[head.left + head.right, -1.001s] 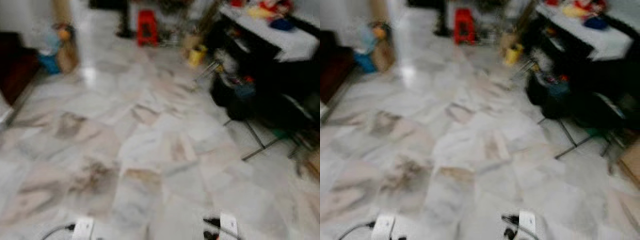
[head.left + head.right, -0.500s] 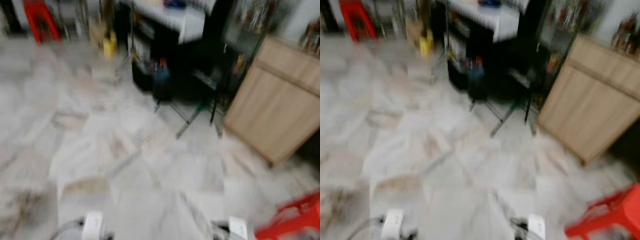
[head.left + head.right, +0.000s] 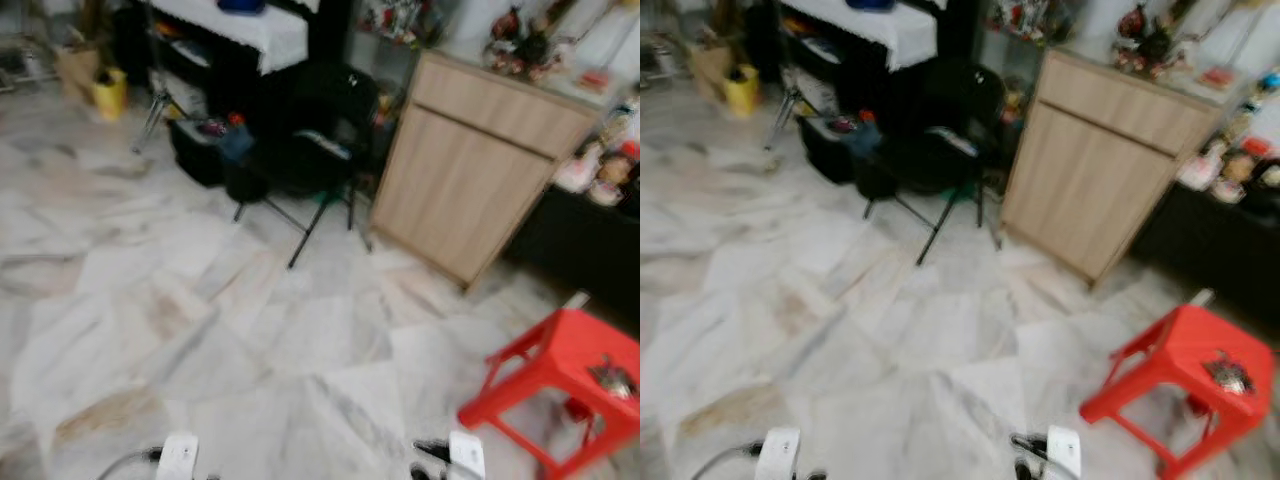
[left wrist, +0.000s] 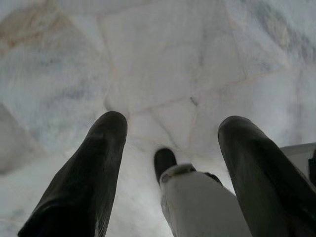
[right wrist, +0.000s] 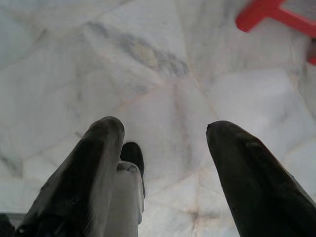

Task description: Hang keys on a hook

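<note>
A small bunch of metal that looks like keys (image 3: 612,378) lies on top of a red plastic stool (image 3: 553,375) at the right, on the marble floor. Both my arms hang low at the bottom edge of the eye views, well short of the stool. My left gripper (image 4: 173,123) is open above bare marble, its two black fingers wide apart with nothing between them. My right gripper (image 5: 165,126) is open too, also over the floor, and a red leg of the stool (image 5: 266,12) shows at the edge of the right wrist view.
A light wooden cabinet (image 3: 480,180) stands ahead to the right, with figurines on top. Left of it are a black folding chair (image 3: 310,150) and a dark table with a white cloth (image 3: 250,30). A yellow container (image 3: 108,92) sits far left. Marble floor (image 3: 250,340) lies ahead.
The whole view has swung to the right, bringing the wooden cabinet towards the centre and the whole red stool into view. Both arms hang as before.
</note>
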Available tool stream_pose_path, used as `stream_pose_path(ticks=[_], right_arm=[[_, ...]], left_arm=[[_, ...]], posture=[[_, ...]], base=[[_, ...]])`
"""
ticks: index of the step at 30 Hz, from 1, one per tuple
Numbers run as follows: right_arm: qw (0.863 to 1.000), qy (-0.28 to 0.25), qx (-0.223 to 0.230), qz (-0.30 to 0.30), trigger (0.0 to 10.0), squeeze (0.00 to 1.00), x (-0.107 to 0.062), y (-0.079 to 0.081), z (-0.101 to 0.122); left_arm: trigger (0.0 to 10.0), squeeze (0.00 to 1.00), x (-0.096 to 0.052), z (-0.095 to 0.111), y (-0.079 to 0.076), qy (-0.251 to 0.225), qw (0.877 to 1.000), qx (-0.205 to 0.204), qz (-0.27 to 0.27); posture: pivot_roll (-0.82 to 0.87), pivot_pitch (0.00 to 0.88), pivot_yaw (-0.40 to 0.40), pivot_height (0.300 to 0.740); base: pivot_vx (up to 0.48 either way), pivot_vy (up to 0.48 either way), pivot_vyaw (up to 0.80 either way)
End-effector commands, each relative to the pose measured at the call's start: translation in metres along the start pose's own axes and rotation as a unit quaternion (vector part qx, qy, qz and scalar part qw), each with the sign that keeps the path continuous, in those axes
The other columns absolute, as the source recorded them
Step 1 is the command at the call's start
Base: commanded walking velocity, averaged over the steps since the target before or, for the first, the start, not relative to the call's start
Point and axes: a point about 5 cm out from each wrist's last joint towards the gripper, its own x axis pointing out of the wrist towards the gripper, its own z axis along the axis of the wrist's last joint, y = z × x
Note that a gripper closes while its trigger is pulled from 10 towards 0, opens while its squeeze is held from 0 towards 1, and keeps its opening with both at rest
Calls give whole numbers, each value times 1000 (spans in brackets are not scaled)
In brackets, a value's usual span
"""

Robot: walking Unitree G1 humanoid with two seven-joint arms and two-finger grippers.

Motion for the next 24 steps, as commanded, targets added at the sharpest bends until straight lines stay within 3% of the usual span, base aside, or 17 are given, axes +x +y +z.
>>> stream_pose_path(ticks=[1,6,10,13,24], right_arm=[[1000,5,-7,-7,10000,0,-1,-7,-1],[1000,12,-26,-12,10000,0,-1,-8,-2],[1000,3,-13,-15,10000,0,-1,-9,-1],[999,18,-28,-19,10000,0,-2,-9,-5],[999,22,-23,-21,10000,0,-2,-9,-8]], left_arm=[[10000,0,1,0,-8,2,1000,5,-11],[10000,0,1,1,-10,0,1000,12,-15],[10000,0,1,1,-11,1,1000,16,-17],[10000,0,1,-1,-10,3,1000,22,-18],[10000,0,0,-5,-7,9,999,28,-14]], posture=[[81,2,-129,732],[76,0,-130,732],[72,0,-128,732],[69,0,-120,732],[71,0,-116,732]], base=[[0,0,0],[0,0,0],[0,-293,0],[0,-304,0],[0,-82,-673]])
